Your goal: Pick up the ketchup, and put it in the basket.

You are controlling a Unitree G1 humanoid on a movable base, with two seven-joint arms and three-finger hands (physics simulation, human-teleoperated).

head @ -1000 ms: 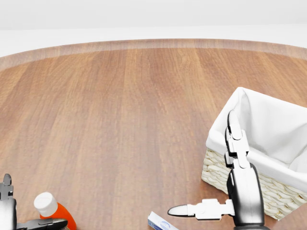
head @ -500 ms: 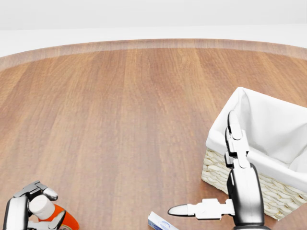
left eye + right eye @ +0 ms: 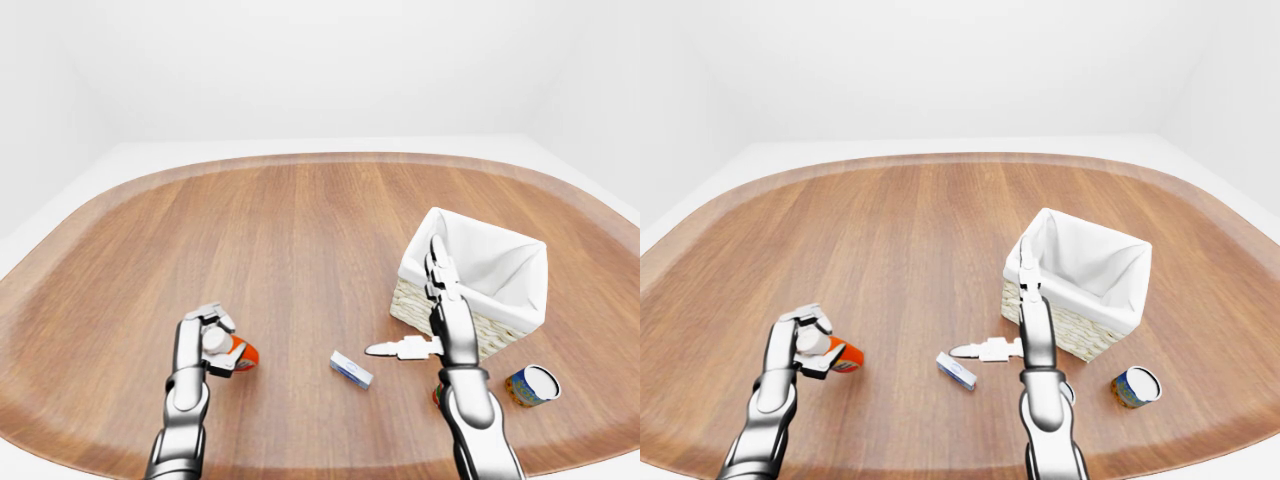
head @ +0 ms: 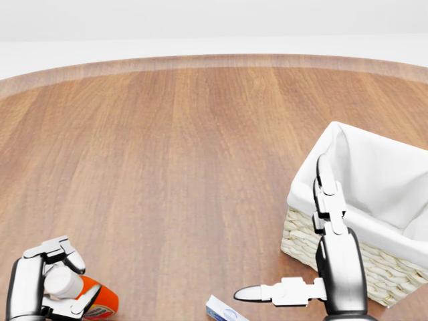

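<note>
Left of the basket (image 3: 520,300), well apart from it near the worktop's (image 3: 300,230) close edge, my left hand (image 3: 205,340) has its fingers wrapped round the ketchup (image 3: 238,352), white cap up, orange body tilted. I judge a firmer hold low on the smooth plastic is wise before lifting. Beside the basket, my right hand (image 3: 440,320) hangs spread, empty. Woven wicker, soft white lining; glossy wood grain beyond.
</note>
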